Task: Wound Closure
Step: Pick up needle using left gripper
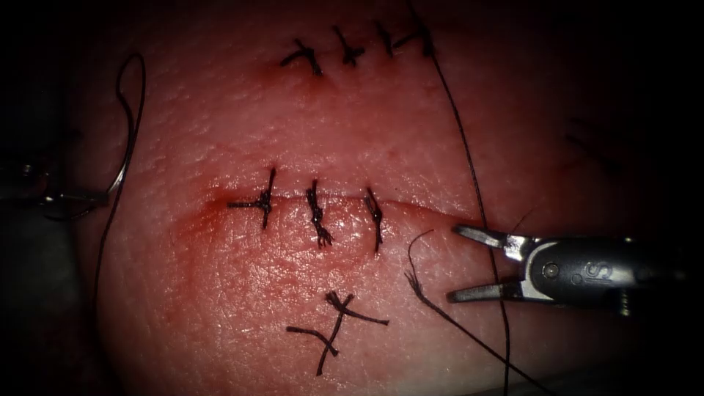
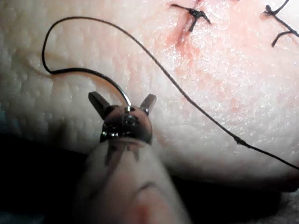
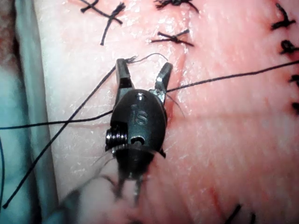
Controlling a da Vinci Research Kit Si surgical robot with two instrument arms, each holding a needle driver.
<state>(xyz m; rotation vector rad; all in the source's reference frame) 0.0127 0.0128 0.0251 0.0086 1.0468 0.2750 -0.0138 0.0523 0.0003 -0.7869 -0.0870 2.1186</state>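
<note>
The tissue (image 1: 220,125) has a cut (image 1: 343,196) running across it, closed by three dark stitches (image 1: 317,214). My right tool (image 1: 453,264) sits at the cut's right end with its jaws open and holding nothing. The long thread (image 1: 469,161) runs down between those jaws, and in the right wrist view the thread (image 3: 233,74) crosses beneath the right tool (image 3: 145,65). My left tool (image 1: 77,198) is off the tissue's left edge. In its wrist view the left tool (image 2: 122,95) is open and the curved needle (image 2: 110,83) ends between its jaws, lying on the tissue surface, not in it. The needle (image 1: 126,158) curves upward there.
A second row of stitches (image 1: 345,48) lies at the far side and a knot with loose tails (image 1: 337,319) at the near side. A frayed cut end of thread (image 1: 416,253) lies just left of the right tool. Red fluid tints the tissue around the cut.
</note>
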